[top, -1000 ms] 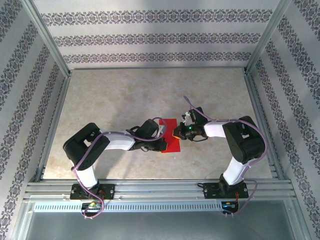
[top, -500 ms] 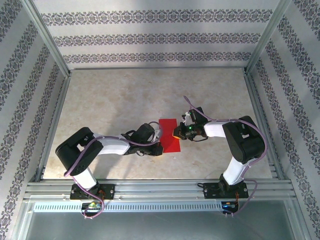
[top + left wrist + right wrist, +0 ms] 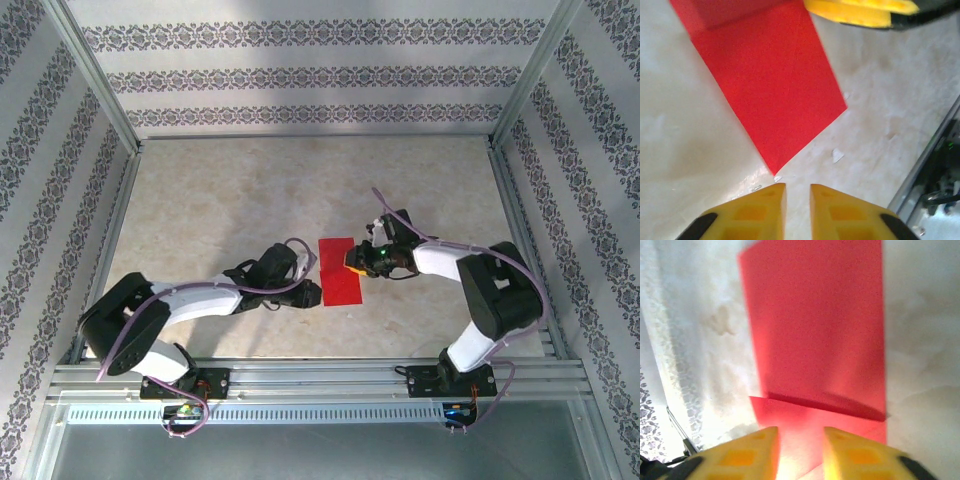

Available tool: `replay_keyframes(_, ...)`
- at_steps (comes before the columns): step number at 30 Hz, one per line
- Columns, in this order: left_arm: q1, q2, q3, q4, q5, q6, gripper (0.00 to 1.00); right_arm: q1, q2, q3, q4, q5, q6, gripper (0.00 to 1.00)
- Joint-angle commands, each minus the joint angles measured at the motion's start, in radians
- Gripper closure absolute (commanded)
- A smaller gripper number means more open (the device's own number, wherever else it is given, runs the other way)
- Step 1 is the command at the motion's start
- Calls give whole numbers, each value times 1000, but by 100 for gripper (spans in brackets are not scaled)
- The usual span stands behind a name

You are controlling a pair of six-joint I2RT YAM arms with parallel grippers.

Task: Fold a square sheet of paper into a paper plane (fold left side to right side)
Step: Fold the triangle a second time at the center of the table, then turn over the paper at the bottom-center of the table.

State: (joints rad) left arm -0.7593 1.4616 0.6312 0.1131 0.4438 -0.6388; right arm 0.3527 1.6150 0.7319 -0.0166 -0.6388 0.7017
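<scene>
Paper [image 3: 340,272] flat on tabletop [image 3: 220,200], mid-width, nearer near edge. Left gripper [image 3: 311,293] just beside its near-left corner; right gripper [image 3: 352,265] over its right edge.

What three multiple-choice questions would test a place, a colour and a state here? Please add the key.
1. Where does the red paper lie?
A) near the middle of the table
B) against the far wall
C) on the front rail

2. What colour are the left fingers?
A) blue
B) yellow
C) black

3. How do the left fingers stand?
A) clamped on the paper
B) slightly apart, empty
C) gripping a cable

Key:
1A: the top view shows it there.
2B: the left wrist view shows yellow.
3B: a gap shows between them, and the paper's corner lies ahead.
</scene>
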Motion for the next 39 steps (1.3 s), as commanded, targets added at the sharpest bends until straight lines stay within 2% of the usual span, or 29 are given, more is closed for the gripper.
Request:
replay_keyframes(1, 41, -37, -15, 6, -15, -3, 72, -26, -120, 29, -48, 47, -28, 60)
replay_keyframes(4, 72, -28, -18, 63, 3, -27, 62, -51, -219, -11, -61, 92, -43, 51)
replay_keyframes(9, 99, 2, -20, 136, 23, -61, 58, -75, -300, -62, -67, 120, -51, 45)
replay_keyframes(11, 111, 30, -11, 167, 33, -73, 57, -103, -403, -132, -66, 141, -50, 38)
replay_keyframes(12, 123, 92, 28, 171, 41, -64, 54, -122, -470, -180, -62, 149, -41, 28)
replay_keyframes(15, 130, 147, 65, 165, 46, -57, 53, -148, -539, -232, -56, 130, -27, 15)
replay_keyframes(20, 135, 212, 110, 153, 30, -43, 53, -173, -638, -301, -45, 87, -15, 2)
replay_keyframes(24, 135, 250, 137, 154, 40, -36, 54, -182, -700, -339, -47, 63, 1, 2)
replay_keyframes(28, 137, 287, 165, 152, 55, -33, 59, -190, -745, -366, -52, 48, 17, 2)
replay_keyframes(34, 137, 317, 189, 133, 46, -19, 62, -192, -769, -373, -68, 43, 22, 2)
replay_keyframes(39, 136, 325, 190, 152, 57, -22, 73, -192, -754, -368, -66, 27, 15, 3)
